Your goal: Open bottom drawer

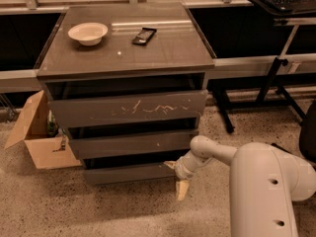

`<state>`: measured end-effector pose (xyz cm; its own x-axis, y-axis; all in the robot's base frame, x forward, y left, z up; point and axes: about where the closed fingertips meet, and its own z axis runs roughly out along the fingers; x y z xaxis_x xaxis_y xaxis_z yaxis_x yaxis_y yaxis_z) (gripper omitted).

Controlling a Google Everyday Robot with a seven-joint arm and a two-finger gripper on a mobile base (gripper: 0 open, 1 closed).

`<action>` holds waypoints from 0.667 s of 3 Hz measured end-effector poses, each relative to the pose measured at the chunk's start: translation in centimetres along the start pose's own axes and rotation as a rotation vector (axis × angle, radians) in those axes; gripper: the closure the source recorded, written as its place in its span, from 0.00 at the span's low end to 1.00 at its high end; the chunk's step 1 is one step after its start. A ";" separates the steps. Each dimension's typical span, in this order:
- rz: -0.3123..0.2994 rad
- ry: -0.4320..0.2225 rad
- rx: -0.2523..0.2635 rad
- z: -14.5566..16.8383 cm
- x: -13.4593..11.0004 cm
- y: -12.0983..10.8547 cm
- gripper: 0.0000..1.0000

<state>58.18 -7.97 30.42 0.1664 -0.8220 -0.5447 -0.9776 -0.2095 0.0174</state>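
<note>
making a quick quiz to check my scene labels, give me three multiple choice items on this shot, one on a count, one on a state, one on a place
1. How many drawer fronts does the cabinet have? A) two B) three C) four
2. The cardboard box is: A) open, with a flap standing out B) taped shut C) flattened
3. Where is the gripper? A) on top of the cabinet B) inside the cardboard box C) low, at the right end of the bottom drawer

Answers: B, three stacked fronts show; A, its left flap stands open; C, it sits at that drawer's right end, below the other two fronts.
</note>
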 end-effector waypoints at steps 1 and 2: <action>-0.019 -0.041 0.041 2.0 2.8 -2.7 0.00; -0.031 -0.061 0.079 2.5 3.9 -4.6 0.00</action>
<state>63.04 -8.89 26.15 0.1914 -0.7816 -0.5936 -0.9796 -0.1903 -0.0653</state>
